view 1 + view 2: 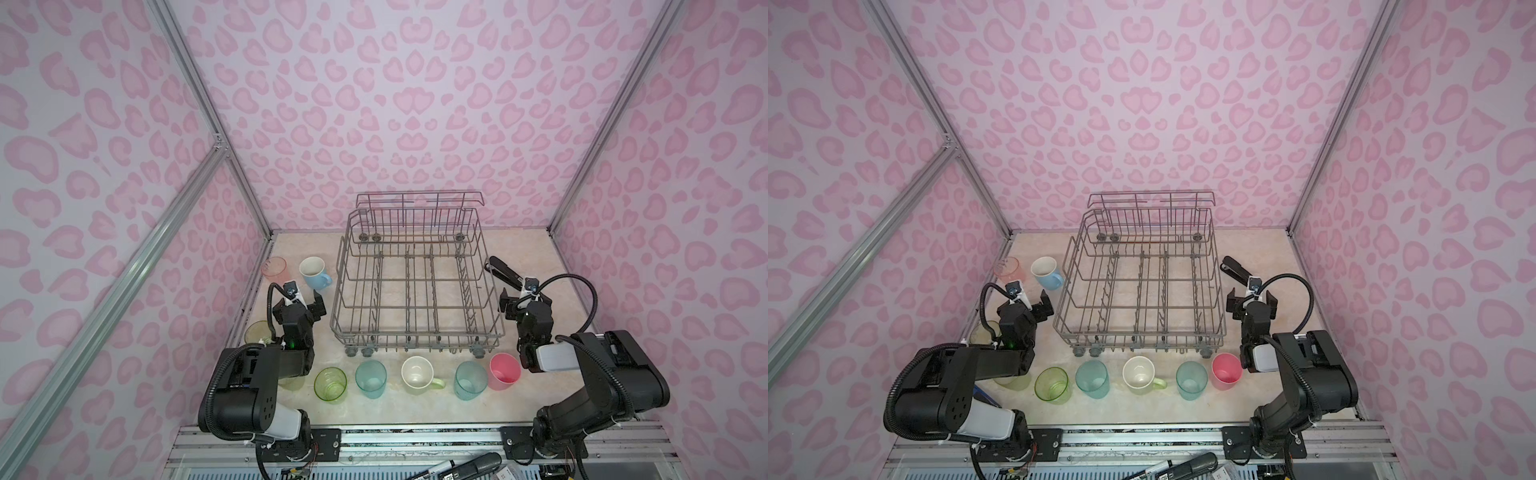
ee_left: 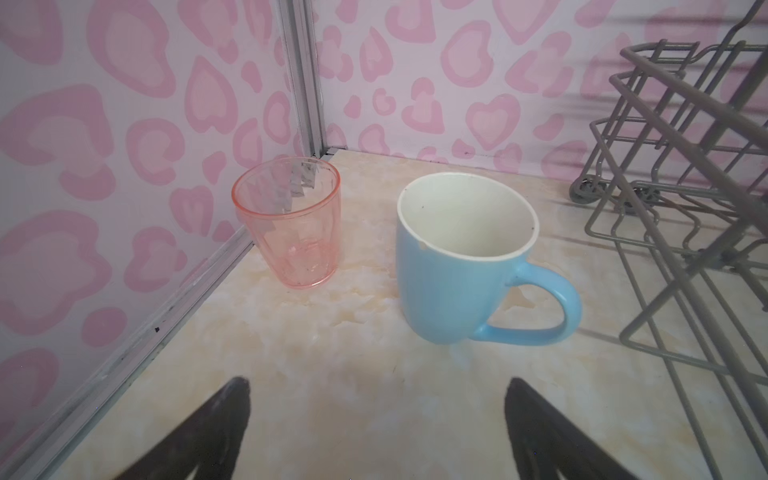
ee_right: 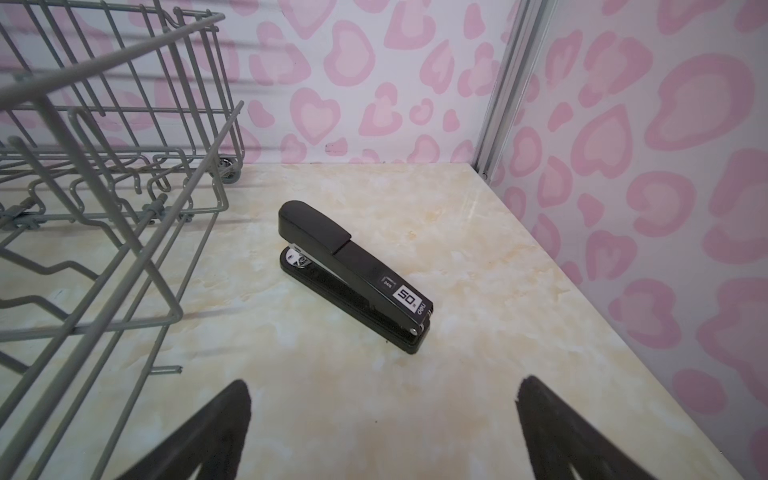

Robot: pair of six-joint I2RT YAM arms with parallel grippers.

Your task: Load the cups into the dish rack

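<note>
The grey wire dish rack (image 1: 415, 336) stands mid-table with nothing in it. In front of it a row of cups stands upright: a green tumbler (image 1: 330, 384), a teal tumbler (image 1: 370, 378), a light-green mug (image 1: 417, 372), another teal tumbler (image 1: 470, 380) and a pink tumbler (image 1: 504, 371). A salmon tumbler (image 2: 289, 232) and a light-blue mug (image 2: 453, 266) stand at the back left. My left gripper (image 2: 377, 384) is open just short of them, holding nothing. My right gripper (image 3: 385, 382) is open and bare, right of the rack.
A black stapler (image 3: 353, 274) lies on the table ahead of the right gripper, between the rack and the right wall. One more green tumbler (image 1: 257, 331) stands by the left wall behind the left arm. Patterned walls close in three sides.
</note>
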